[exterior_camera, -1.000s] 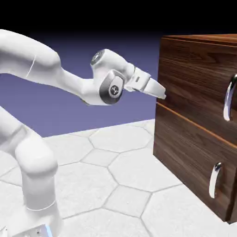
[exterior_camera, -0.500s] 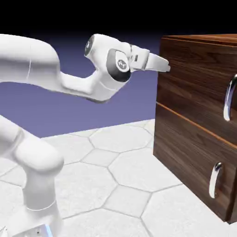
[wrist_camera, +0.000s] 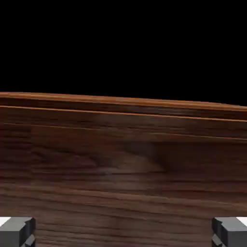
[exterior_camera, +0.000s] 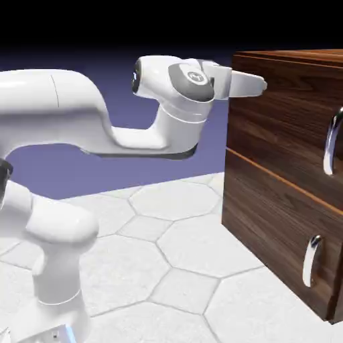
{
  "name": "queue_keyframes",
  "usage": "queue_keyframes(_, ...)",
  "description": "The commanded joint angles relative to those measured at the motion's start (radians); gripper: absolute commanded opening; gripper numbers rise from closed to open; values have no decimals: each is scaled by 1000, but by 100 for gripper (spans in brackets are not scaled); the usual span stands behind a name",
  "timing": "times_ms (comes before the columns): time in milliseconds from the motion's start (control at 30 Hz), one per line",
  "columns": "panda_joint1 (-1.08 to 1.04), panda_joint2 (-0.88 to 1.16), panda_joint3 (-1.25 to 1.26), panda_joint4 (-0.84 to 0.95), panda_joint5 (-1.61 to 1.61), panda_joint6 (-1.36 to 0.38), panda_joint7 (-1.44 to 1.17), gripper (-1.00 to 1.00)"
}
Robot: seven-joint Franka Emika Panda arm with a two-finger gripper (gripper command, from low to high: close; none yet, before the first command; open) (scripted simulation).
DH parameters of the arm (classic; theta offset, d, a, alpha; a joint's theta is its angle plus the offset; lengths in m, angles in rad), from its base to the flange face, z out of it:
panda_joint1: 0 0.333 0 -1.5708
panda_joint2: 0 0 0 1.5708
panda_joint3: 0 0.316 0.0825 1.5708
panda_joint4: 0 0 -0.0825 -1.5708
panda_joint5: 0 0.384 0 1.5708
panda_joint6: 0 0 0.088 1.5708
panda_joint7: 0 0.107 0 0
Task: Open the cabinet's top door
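The cabinet (exterior_camera: 288,221) is a dark brown wood-grain box at the exterior view's right. Its top door (exterior_camera: 281,127) is the upper front panel, with a curved silver handle (exterior_camera: 329,142) at the frame's right edge. My gripper (exterior_camera: 258,84) is high up, level with the top door's upper part and in front of its left side, well to the left of the handle. In the hand view the grey fingertips (wrist_camera: 17,230) sit far apart at the bottom corners, so the gripper is open with nothing between them. Wood grain (wrist_camera: 123,178) fills the lower half of that view.
The lower panel (exterior_camera: 275,234) carries a smaller silver handle (exterior_camera: 309,260). The white arm (exterior_camera: 100,127) reaches across from the left. A white tiled floor (exterior_camera: 174,254) lies below.
The hand has risen and moved right toward the cabinet, from the seam between the panels to near the top door's upper edge. The wrist has rotated. The door looks unmoved.
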Motion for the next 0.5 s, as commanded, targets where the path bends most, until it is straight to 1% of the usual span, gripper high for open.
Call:
queue_keyframes(0,18,-7,-20,12,-44,0,29,0)
queue_keyframes(467,271,-109,-301,176,-652,-5,435,0)
